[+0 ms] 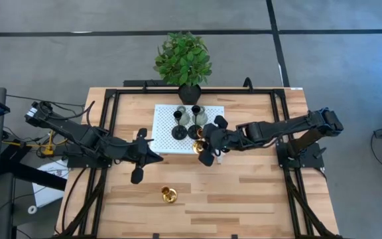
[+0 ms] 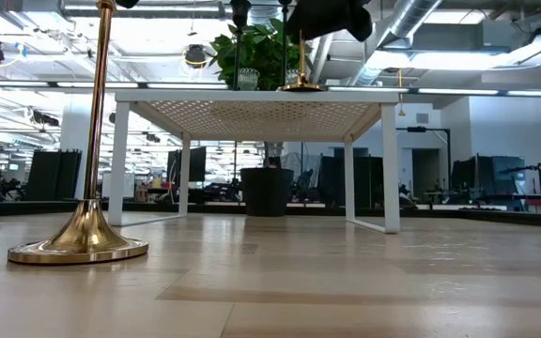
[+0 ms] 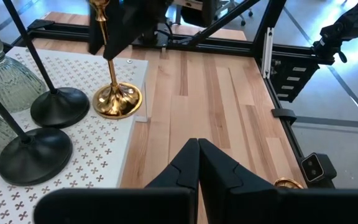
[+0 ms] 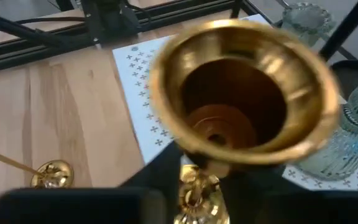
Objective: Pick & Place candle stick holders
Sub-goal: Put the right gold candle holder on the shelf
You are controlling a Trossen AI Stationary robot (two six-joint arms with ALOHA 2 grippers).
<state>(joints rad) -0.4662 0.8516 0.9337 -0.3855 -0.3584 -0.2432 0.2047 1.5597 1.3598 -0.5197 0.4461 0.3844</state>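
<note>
On white platform (image 1: 168, 125), right hand (image 1: 203, 147) grips upright gold holder (image 3: 114, 93).

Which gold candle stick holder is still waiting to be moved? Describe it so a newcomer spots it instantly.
Start at the white perforated platform in the middle of the wooden table, then look toward the near edge. There the gold candle stick holder stands alone on bare wood. Its twin, the other gold holder, stands on the platform's corner in the right gripper.
</note>
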